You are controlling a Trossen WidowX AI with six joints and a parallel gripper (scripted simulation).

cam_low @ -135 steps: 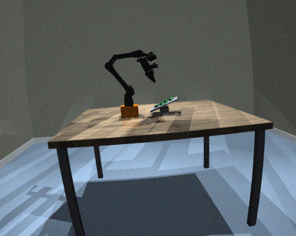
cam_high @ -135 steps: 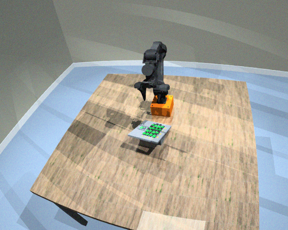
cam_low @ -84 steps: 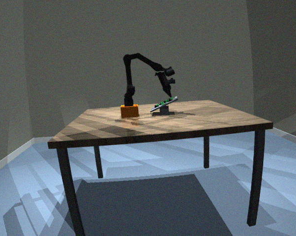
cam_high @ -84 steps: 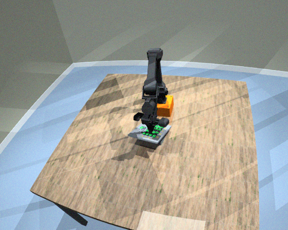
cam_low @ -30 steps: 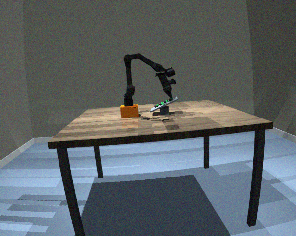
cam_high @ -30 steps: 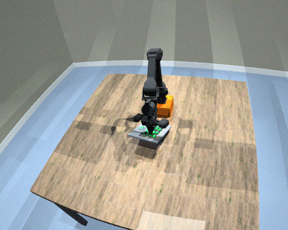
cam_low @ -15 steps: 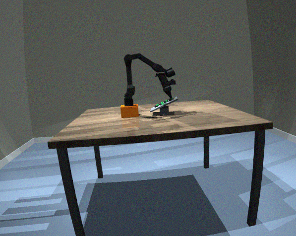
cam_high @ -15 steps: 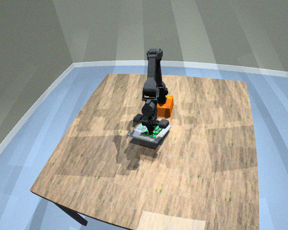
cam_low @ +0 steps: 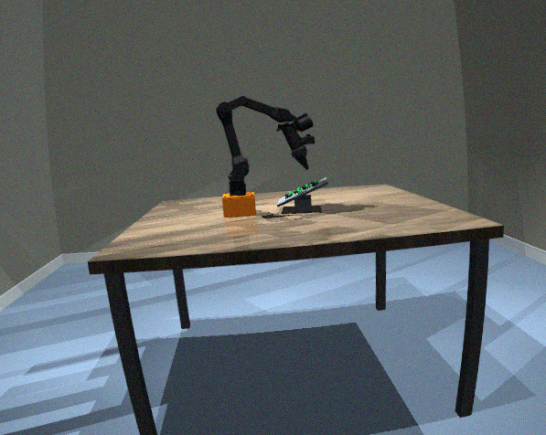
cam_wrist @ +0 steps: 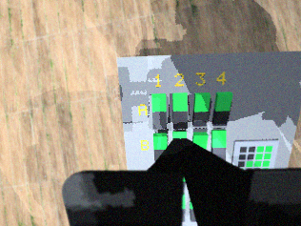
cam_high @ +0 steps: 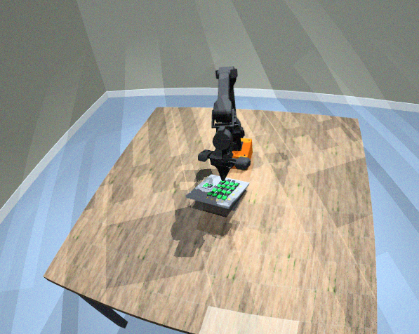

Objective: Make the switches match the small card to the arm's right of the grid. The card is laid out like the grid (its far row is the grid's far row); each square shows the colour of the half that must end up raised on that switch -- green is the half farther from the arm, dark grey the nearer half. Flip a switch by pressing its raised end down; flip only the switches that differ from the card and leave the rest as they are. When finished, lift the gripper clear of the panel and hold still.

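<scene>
Wrist view gives you the best look at the panel: a grey plate with yellow column numbers 1 to 4 along its far edge and row letters A and B down its left side. You can see the switches of row A in full, each with a green far half and a dark near half; which half stands raised you cannot tell from here. Row B shows its green halves, and part of the dark ones in columns 1 and 4, around the black tip of the jaws, which are pressed fully together with nothing between them. The small card lies on the panel to the right of the grid, dark squares on its left, green on its right.

From the exterior view you see the jaws hanging above the tilted panel, apart from it. The panel sits on a dark stand on the wooden worktop, just beside the arm's orange base.
</scene>
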